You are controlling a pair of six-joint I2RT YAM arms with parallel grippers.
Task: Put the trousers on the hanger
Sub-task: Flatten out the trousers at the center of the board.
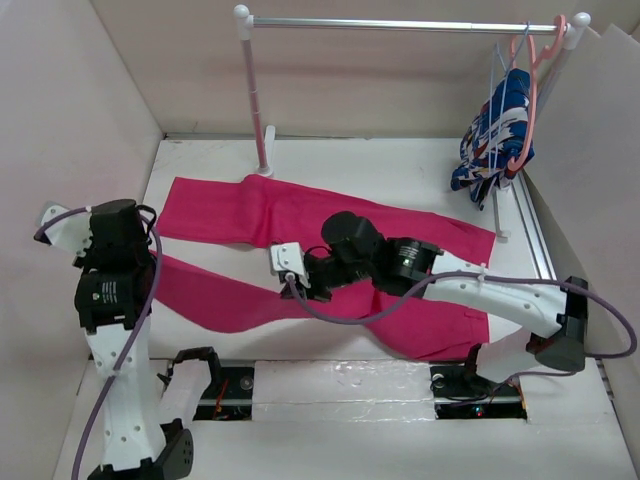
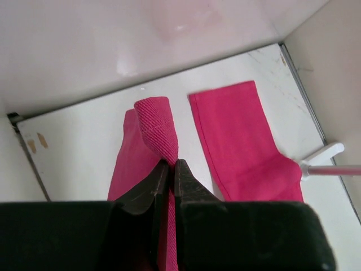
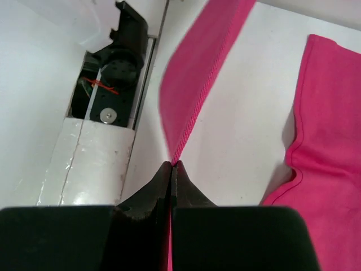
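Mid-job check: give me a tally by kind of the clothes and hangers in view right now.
magenta trousers: 1
blue-and-white garment: 1
hangers: 2 (light-blue hanger, salmon-pink hanger)
Total: 4

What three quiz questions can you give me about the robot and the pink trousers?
1. True or false: the bright magenta-pink cloth trousers hang from the metal rail.
2. What is the left gripper pinching in its jaws? A) a trouser leg B) a hanger C) nothing
3. Fill in: in the top view, the thin light-blue wire hanger hangs at the rail's ___ end.
Key: 1 false, they lie on the white table; 2 A; 3 right.
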